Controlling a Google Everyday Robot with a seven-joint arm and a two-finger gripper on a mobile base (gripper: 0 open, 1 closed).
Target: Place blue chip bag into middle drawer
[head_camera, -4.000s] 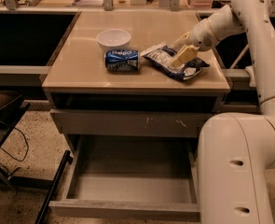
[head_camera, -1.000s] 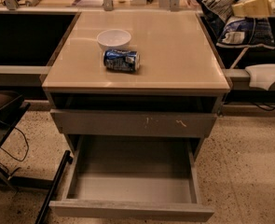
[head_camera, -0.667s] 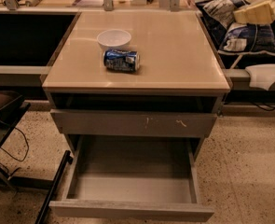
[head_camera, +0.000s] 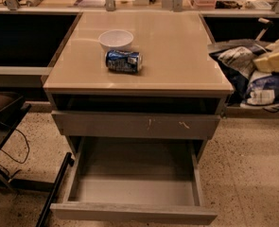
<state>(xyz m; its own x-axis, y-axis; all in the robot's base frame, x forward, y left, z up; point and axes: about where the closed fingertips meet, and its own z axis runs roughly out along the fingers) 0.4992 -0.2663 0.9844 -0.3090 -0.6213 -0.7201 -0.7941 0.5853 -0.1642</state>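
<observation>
The gripper [head_camera: 273,59] sits at the right edge and is cut off there (only a tan wedge shows). It hides the upper right part of the bag [head_camera: 250,79], whose far end also runs out of frame. The bag's print is too small to read.

Pale cream two-finger claw [head_camera: 270,60] at far right edge, aloft, tips pointing left, clamped on crinkly dark blue foil chip bag [head_camera: 264,86].

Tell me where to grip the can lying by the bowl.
Take the can across its middle from above, pinching front to back: it lies on its side, ends left and right. The bowl sits close behind, so room is tight. The gripper is at the right edge, holding the bag.
</observation>
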